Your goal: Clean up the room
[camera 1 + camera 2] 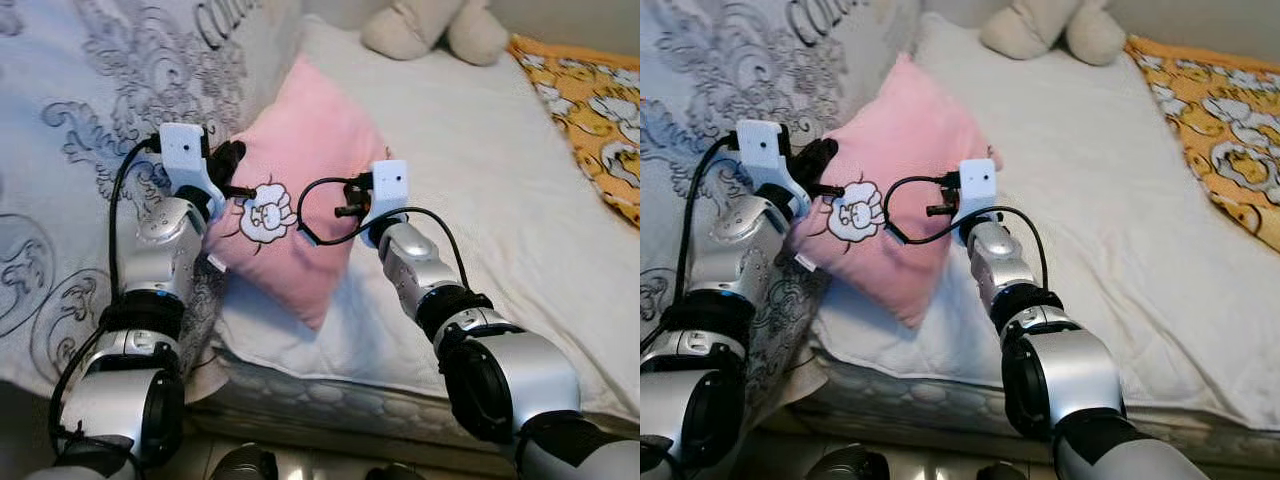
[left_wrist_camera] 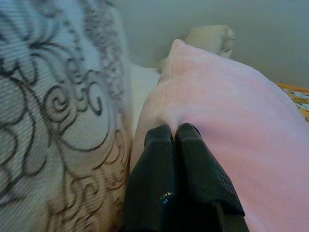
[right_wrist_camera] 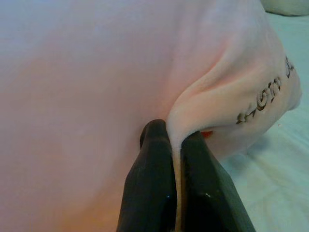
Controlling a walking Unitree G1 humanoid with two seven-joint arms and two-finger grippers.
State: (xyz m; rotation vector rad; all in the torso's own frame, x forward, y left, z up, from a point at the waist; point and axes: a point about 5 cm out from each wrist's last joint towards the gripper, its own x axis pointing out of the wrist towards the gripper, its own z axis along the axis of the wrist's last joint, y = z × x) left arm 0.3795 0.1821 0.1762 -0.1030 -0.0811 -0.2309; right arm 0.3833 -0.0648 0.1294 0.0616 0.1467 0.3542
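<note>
Item: pink pillow (image 1: 300, 190), sheep motif, on the bed (image 1: 480, 200) at centre, leaning against the patterned duvet (image 1: 90, 110) at 9 o'clock.
Left gripper (image 2: 175, 133): jaws closed, pinching pillow fabric.
Right gripper (image 3: 175, 140): jaws closed on a fabric fold.
Plush toy (image 1: 435, 25) at 12 o'clock.
Risk: thin pinches may slip under the pillow's weight, likely dropping it.
</note>
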